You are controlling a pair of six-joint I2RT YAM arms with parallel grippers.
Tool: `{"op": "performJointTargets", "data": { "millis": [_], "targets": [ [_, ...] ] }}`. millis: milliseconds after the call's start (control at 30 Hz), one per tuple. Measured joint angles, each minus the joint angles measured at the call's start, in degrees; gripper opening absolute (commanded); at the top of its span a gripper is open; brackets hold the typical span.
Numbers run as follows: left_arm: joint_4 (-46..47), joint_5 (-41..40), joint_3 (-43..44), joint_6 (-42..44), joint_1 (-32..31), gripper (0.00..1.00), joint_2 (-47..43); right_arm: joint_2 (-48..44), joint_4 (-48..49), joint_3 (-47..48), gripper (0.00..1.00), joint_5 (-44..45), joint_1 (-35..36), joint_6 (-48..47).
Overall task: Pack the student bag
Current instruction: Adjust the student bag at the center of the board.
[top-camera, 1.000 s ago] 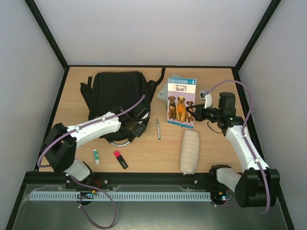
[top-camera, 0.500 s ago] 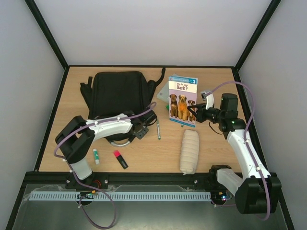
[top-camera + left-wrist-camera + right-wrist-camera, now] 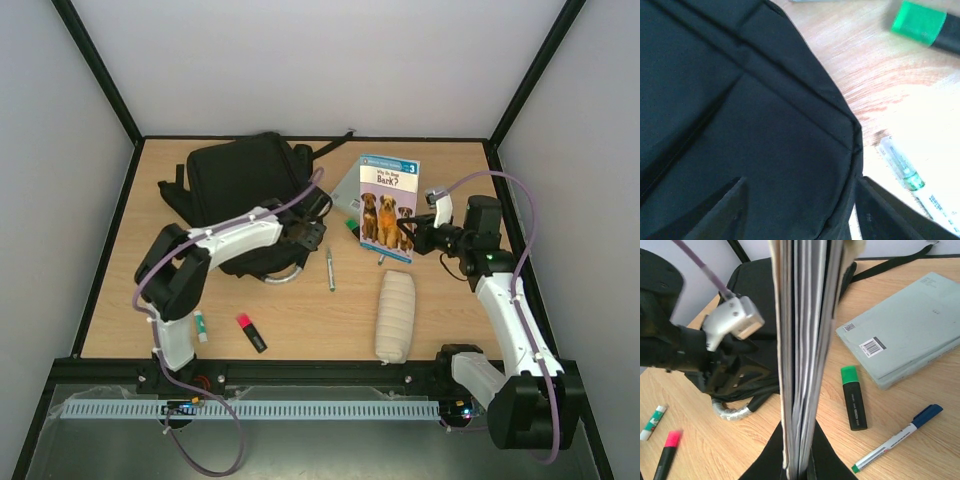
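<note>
The black student bag lies at the back left, its near edge bunched up and raised. Its grey handle hangs toward the front. My left gripper is at the bag's right edge. In the left wrist view black fabric fills the space between the jaws of my left gripper, which is wide open. My right gripper is shut on a dog-cover book and holds it upright above the table, right of the bag. The right wrist view shows the book edge-on between the fingers.
A grey notebook and a green highlighter lie between the bag and the book. A pen, a white pouch, a pink highlighter and a glue stick lie nearer the front. A blue-capped marker lies under the book.
My left gripper has moved back and right with the bag's edge, bunching the bag toward the back. My right gripper has lifted the book, uncovering the notebook and green highlighter.
</note>
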Motion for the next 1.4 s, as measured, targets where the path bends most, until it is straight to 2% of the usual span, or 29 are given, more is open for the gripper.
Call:
{"op": "performJointTargets", "data": {
  "millis": [100,267,400,733,967,1167,1267,1400],
  "targets": [
    [0.7,2.2,-2.9,-0.1,1.5,0.75,-4.8,-0.3,0.0,0.0,0.01,0.0,-0.7,0.0],
    [-1.0,3.1,-10.4,-0.2,1.4,0.73,-16.1,-0.4,0.0,0.0,0.01,0.1,-0.9,-0.1],
    [-3.5,0.7,-14.6,-0.4,2.0,0.71,-19.7,-0.2,0.0,0.0,0.01,0.1,-1.0,-0.1],
    [-7.6,-6.0,-18.4,0.0,5.2,0.67,-17.5,1.7,0.1,-0.2,0.01,0.0,-1.0,-0.2],
    [-8.2,-4.8,-18.4,0.8,5.2,0.67,-16.3,2.4,0.0,-0.4,0.01,0.1,-1.0,-0.2],
    [-8.6,-5.6,-17.9,1.4,5.2,0.61,-14.3,2.4,0.0,-0.5,0.01,0.1,-1.0,-0.2],
    [-9.0,-6.3,-17.0,1.5,5.2,0.55,-11.2,2.4,0.0,-0.5,0.01,0.1,-1.0,-0.2],
    [-9.0,-7.2,-16.9,1.9,4.9,0.41,-9.2,2.4,0.1,-0.6,0.01,0.1,-1.0,-0.2]
  ]
}}
